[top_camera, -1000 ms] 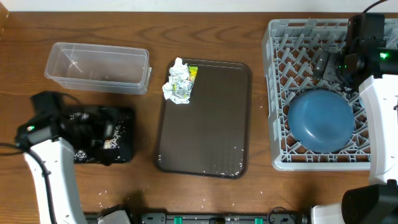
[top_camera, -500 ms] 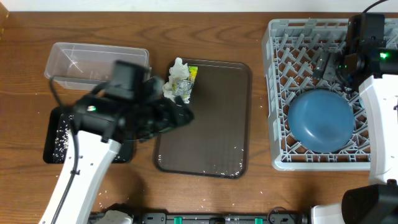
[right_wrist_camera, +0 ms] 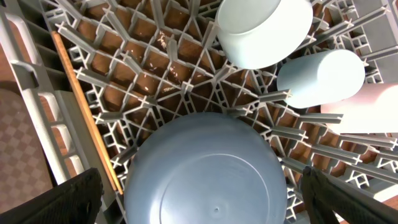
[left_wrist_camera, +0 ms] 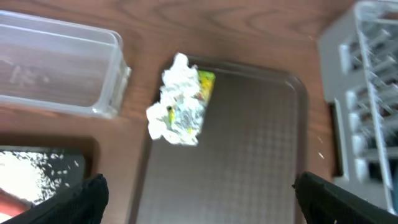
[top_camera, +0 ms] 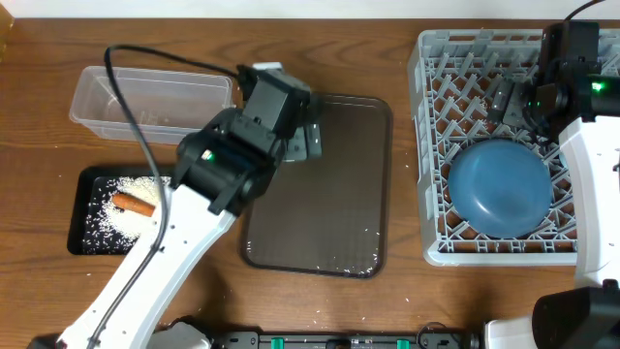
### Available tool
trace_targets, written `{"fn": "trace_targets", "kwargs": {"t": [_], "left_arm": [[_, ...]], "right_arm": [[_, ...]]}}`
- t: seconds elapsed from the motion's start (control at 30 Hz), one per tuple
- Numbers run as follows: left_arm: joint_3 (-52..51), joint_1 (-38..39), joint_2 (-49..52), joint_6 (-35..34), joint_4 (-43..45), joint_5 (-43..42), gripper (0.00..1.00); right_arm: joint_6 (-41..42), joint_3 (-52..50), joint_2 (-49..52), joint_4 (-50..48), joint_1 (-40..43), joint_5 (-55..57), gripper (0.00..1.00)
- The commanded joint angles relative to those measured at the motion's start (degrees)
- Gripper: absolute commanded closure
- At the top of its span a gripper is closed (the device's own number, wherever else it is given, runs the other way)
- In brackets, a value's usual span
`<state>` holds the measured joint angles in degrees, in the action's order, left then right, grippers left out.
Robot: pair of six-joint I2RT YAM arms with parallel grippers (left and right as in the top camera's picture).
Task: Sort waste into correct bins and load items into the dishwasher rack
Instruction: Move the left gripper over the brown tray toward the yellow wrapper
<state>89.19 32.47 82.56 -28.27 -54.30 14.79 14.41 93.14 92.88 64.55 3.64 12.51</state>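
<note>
The crumpled white paper with the yellow-green wrapper (left_wrist_camera: pixel 180 109) lies on the top-left corner of the brown tray (left_wrist_camera: pixel 249 155). My left gripper (left_wrist_camera: pixel 199 202) is open and empty above it; in the overhead view my left gripper (top_camera: pixel 302 138) hides the paper. The black tray (top_camera: pixel 82 208) holds rice (top_camera: pixel 111 218) and the carrot (top_camera: pixel 133 204). The clear box (top_camera: pixel 145 102) looks empty. My right gripper (right_wrist_camera: pixel 208 199) is open over the blue plate (right_wrist_camera: pixel 211 174) in the rack (top_camera: pixel 436 145). The light blue bowl (right_wrist_camera: pixel 264 31), white cups (right_wrist_camera: pixel 320 78) and a chopstick (right_wrist_camera: pixel 87 118) lie in the rack.
The brown serving tray (top_camera: pixel 329 204) lies between the bins and the rack. Loose rice grains lie on the table near the front edge (top_camera: pixel 184 301). The rack's left wall (left_wrist_camera: pixel 373 93) shows to the right in the left wrist view.
My left arm has swung from over the black tray up and right to the brown tray's top-left corner. The rice and carrot now show. The right arm has not moved.
</note>
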Motion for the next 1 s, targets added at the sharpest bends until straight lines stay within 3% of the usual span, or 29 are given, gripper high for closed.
{"fn": "trace_targets", "kwargs": {"t": [0.0,0.1,0.23,0.83,0.97], "left_arm": [[0.57,-2.56,4.13,3.21,2.36,0.87,0.02],[0.57,-4.57,7.96,9.57,7.37,-6.49,0.02],[0.57,-6.16,13.60,13.57,12.92,-7.21,0.02],[0.50,-9.68,31.82,13.64,11.34,-6.23,0.01],[0.35,-9.68,33.42,13.64,11.30,-6.27,0.16]], "right_arm": [[-0.74,-0.20,0.13,0.00,0.00,0.94,0.01],[-0.74,-0.20,0.13,0.00,0.00,0.94,0.01],[-0.74,-0.20,0.13,0.00,0.00,0.94,0.01],[-0.74,-0.20,0.13,0.00,0.00,0.94,0.01],[-0.74,-0.20,0.13,0.00,0.00,0.94,0.01]]}}
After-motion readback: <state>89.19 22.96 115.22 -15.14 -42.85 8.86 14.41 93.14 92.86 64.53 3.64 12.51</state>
